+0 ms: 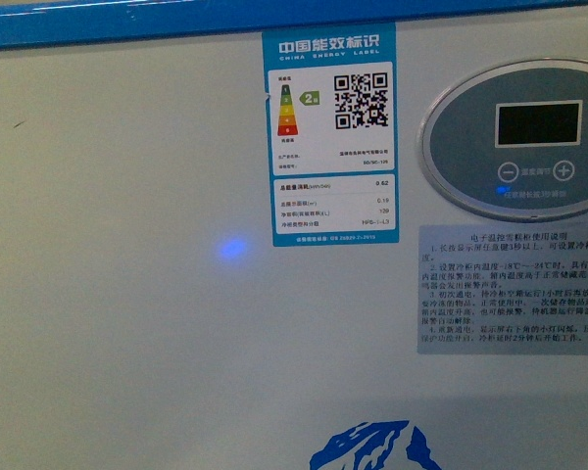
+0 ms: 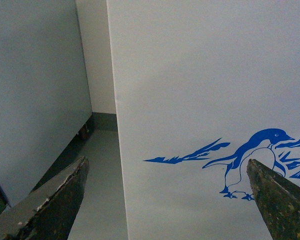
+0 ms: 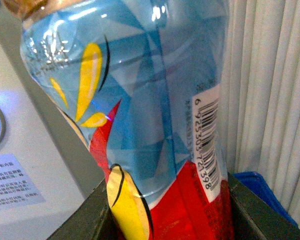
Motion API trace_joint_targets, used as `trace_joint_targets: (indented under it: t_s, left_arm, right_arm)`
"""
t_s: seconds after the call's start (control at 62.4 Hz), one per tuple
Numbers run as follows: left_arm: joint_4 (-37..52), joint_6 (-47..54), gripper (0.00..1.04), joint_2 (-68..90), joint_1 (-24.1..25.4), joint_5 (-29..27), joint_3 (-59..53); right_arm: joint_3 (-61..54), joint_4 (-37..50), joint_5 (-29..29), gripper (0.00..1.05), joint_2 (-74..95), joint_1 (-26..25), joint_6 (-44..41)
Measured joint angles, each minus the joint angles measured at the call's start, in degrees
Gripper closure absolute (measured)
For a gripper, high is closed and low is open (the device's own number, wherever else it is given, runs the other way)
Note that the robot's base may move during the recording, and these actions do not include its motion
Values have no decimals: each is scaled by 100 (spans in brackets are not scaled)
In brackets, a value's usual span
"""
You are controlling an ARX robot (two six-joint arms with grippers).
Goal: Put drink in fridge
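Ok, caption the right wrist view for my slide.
Right end effector gripping the tea bottle beside the white freezer.

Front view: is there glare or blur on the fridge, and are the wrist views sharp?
Front view: a soft blue light spot on the fridge, instruction text blurred. Left wrist view: penguin decal sharp. Right wrist view: drink fills the frame, small highlights on the plastic, barcode readable.

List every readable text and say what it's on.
"中国能效标识", "CHINA ENERGY LABEL", grade "2": energy label on fridge.
"−", "+": control panel.
"6 925303 721398": barcode on drink.
Instruction sticker and the energy label's small print: too blurred.
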Motion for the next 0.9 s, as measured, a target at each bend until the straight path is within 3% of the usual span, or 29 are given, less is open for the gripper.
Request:
trace_joint_targets:
  t_s: [0.128,0.897]
  left_arm:
    - [0,0,8,0,0,0,0]
    - [0,0,8,-2,0,-2,0]
  right_arm:
    - [-216,295,339,61,-68,284,-184]
    - [-280,313,402,61,-127,326,-304]
